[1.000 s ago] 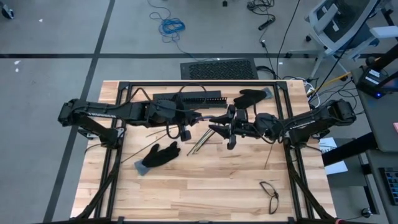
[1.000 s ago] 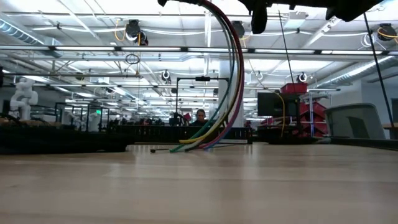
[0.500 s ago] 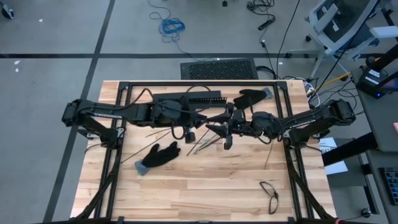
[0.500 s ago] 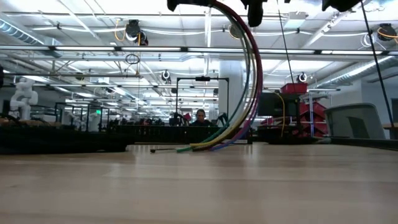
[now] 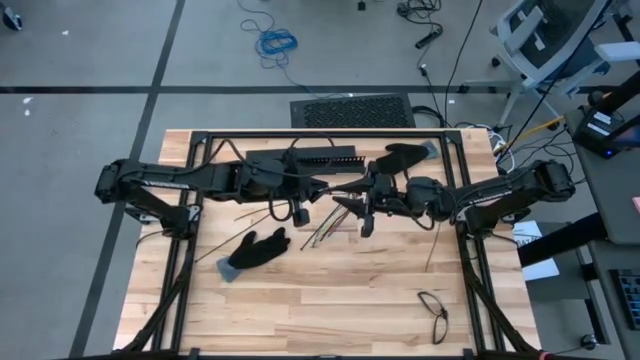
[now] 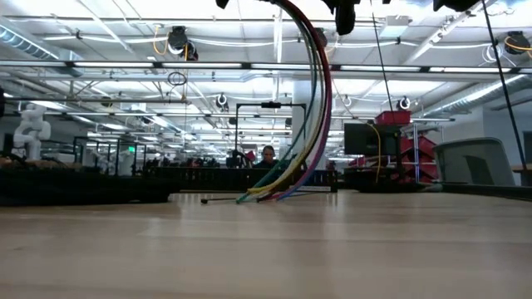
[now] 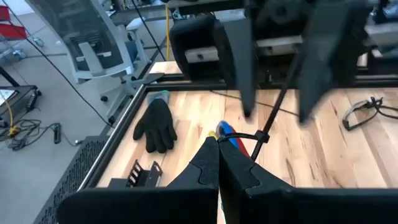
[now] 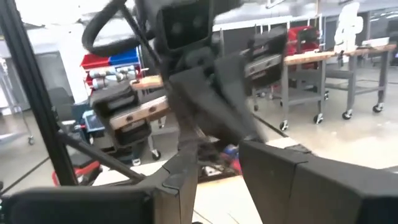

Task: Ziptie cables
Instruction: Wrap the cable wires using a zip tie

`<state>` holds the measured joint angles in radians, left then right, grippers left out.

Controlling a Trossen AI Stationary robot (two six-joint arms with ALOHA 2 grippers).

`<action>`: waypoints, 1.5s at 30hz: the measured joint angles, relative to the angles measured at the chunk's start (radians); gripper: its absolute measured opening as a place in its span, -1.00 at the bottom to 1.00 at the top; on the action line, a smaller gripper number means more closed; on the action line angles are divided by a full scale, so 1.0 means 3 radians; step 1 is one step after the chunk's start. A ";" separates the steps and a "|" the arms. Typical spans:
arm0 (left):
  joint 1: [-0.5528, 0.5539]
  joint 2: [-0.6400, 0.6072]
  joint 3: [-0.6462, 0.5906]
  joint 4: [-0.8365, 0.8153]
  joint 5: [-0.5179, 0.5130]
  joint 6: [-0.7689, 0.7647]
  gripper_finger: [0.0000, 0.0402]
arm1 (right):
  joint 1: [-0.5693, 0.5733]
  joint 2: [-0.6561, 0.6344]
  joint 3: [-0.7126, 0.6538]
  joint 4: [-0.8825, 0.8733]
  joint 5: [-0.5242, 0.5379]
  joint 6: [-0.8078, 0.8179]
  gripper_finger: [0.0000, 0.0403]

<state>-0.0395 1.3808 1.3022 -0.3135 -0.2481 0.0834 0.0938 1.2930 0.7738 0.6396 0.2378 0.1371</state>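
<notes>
Your cables (image 6: 309,124) are gathered into one bundle that arcs up from the table (image 5: 330,300) to the grippers, with the loose ends fanned out on the wood near the middle. In the low view the coloured strands run close together, so the gathering looks done.

Your left gripper (image 5: 318,188) is fully closed and, in its wrist view, appears pinched on a thin black strand just above the coloured ends; I judge that to be a ziptie (image 7: 264,134). Your right gripper (image 5: 352,203) faces it from the other side with its fingers partly apart; whether it has anything between them I cannot tell.

No cinched tie shows around the bundle, so only the pulling tight seems left to do.

Spare black strips (image 5: 318,232) lie under the grippers. Further out are the slotted bar (image 5: 320,157), two black gloves (image 5: 255,248) and glasses (image 5: 434,312).
</notes>
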 joint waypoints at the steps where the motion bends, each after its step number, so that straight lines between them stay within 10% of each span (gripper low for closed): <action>1: 0.0000 -0.0026 0.0000 -0.0062 0.0000 -0.0011 -1.00 | -0.0007 -0.0027 0.0000 0.0001 0.0000 -0.0010 -0.43; 45: 0.0047 0.0044 0.0001 0.0231 0.0031 -0.0070 -1.00 | -0.0011 -0.0051 -0.0004 0.0079 -0.0077 0.0013 -0.63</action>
<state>-0.0254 1.3941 1.3025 -0.2441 -0.2390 0.0625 0.0906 1.2778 0.7727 0.6632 0.2148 0.1410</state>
